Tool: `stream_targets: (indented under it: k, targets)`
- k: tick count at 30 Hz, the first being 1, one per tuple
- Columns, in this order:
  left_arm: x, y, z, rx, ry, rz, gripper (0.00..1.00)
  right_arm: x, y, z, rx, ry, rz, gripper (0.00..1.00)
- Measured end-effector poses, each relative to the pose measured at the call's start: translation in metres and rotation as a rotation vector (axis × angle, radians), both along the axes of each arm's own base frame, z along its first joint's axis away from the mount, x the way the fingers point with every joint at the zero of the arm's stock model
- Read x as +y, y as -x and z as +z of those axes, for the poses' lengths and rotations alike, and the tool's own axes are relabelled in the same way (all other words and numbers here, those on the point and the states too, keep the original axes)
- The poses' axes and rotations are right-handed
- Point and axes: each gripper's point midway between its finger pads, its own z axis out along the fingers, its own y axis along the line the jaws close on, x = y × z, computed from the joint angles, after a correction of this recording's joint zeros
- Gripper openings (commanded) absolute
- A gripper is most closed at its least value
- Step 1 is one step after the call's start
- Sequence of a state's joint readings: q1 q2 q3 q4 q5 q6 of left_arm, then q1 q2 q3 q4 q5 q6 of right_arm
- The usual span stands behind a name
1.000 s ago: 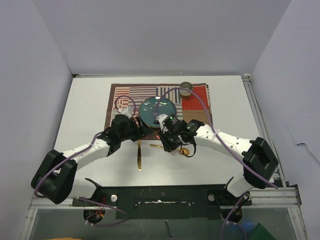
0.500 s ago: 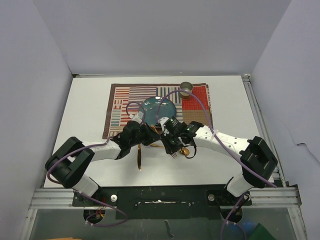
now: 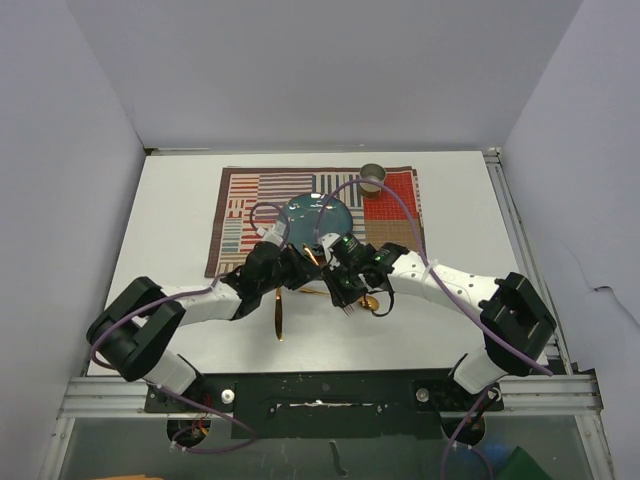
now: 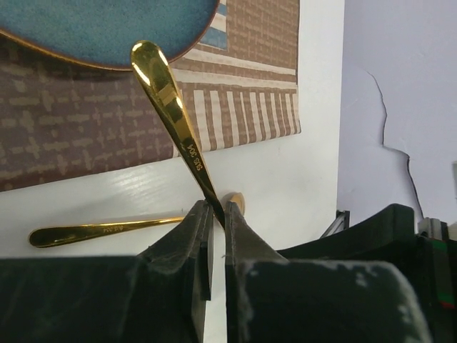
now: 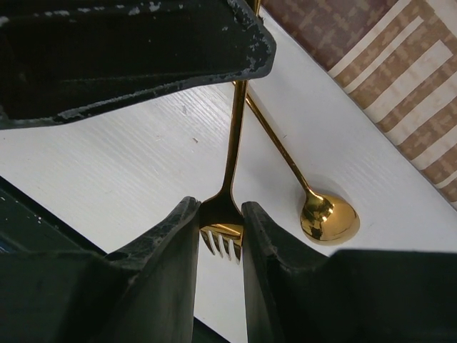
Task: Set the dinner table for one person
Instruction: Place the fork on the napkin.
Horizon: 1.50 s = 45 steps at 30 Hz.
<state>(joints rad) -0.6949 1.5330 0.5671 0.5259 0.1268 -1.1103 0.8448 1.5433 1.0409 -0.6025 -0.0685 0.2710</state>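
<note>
A gold fork point(image 5: 232, 136) hangs between both grippers above the white dinner table point(image 3: 170, 220). My right gripper point(image 5: 220, 209) is shut on the fork's neck, with the tines poking out below its fingers. My left gripper point(image 4: 218, 207) is shut on the fork's handle point(image 4: 168, 100), whose rounded end sticks out toward the blue plate point(image 4: 100, 28). In the top view the two grippers, left point(image 3: 305, 262) and right point(image 3: 338, 293), meet just in front of the plate point(image 3: 315, 215). A gold spoon point(image 5: 328, 218) lies on the table under the right gripper.
A striped patchwork placemat point(image 3: 245, 195) carries the plate and a small metal cup point(image 3: 372, 178) at its far right. A gold knife point(image 3: 278, 315) lies on the table near the left forearm. Another gold handle point(image 4: 100, 230) lies flat beside the left fingers.
The left arm swung right from the placemat's near edge to the right gripper and shut on the fork's handle. The right gripper held still with the fork.
</note>
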Motion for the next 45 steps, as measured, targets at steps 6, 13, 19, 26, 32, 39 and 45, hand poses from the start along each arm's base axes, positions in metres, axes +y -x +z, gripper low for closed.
stream_targets:
  k: [6,13,19,26,32,39,45]
  targets:
    - [0.015,-0.001,0.024,-0.041,-0.01,0.018,0.0,0.009,-0.004,0.002,-0.018,-0.041,0.009,0.11]
    - [0.053,-0.009,0.056,-0.107,-0.047,0.079,0.0,0.027,-0.017,0.012,-0.077,-0.119,0.022,0.12]
    - [0.108,-0.043,0.083,-0.192,-0.129,0.275,0.0,0.004,0.001,-0.008,0.0,-0.034,0.016,0.12]
    - [0.148,-0.058,0.13,-0.328,-0.235,0.415,0.0,-0.001,0.005,-0.014,0.022,-0.011,0.015,0.12]
    - [0.178,-0.068,0.126,-0.417,-0.359,0.49,0.0,-0.005,0.008,-0.018,0.033,0.002,0.015,0.13]
    - [0.19,-0.085,0.073,-0.464,-0.575,0.433,0.0,-0.01,0.012,-0.02,0.051,0.022,0.014,0.13]
    - [0.203,-0.123,0.072,-0.603,-0.644,0.402,0.0,-0.016,0.014,-0.021,0.069,0.036,0.008,0.14]
